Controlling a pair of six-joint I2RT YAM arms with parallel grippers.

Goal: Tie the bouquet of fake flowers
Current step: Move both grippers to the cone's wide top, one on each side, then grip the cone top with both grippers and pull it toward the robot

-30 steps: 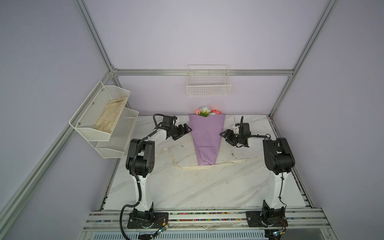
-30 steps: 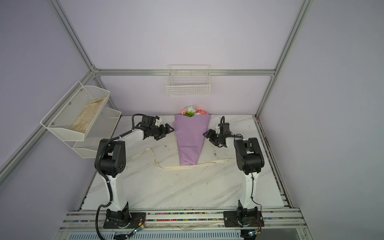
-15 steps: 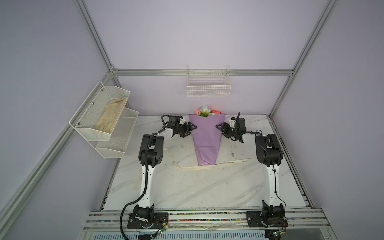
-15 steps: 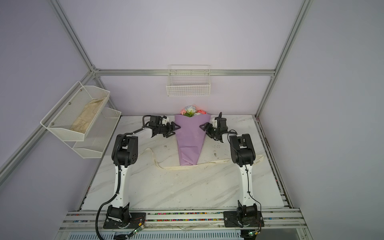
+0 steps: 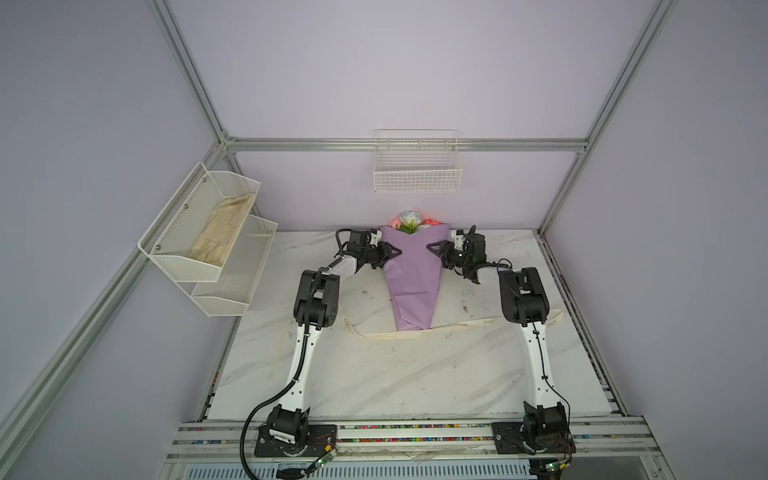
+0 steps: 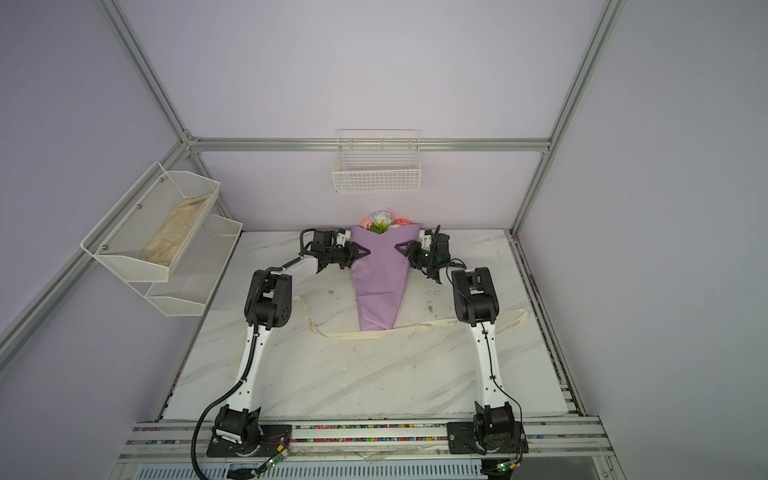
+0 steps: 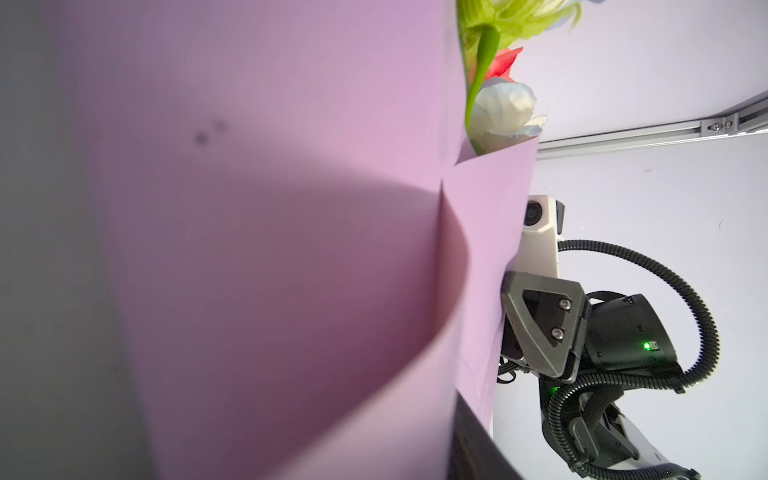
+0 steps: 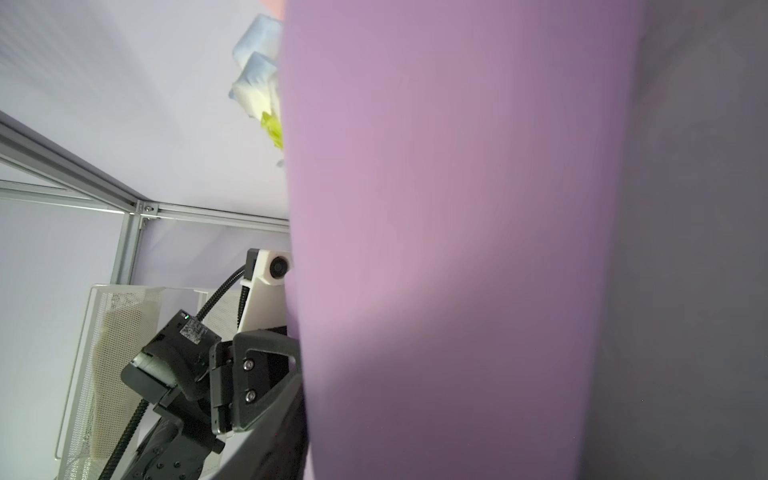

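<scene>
The bouquet of fake flowers (image 5: 411, 274) lay flat on the marble table (image 5: 374, 374) at the centre of both top views, blooms toward the top of the frame, its narrow tip over the cream ribbon (image 5: 457, 326). The left gripper (image 5: 395, 252) and right gripper (image 5: 433, 248) straddled the wrap's upper edges from either side — whether either had pinched the paper I could not tell. Uneven squeezing would likely crease the wrap or spring its overlap open; a lift could drag the cone off the ribbon. At left hung a two-tier rack (image 5: 208, 245), above centre a wire basket (image 5: 417, 174) — neither obstructed. The right arm's elbow hid part of the ribbon.
</scene>
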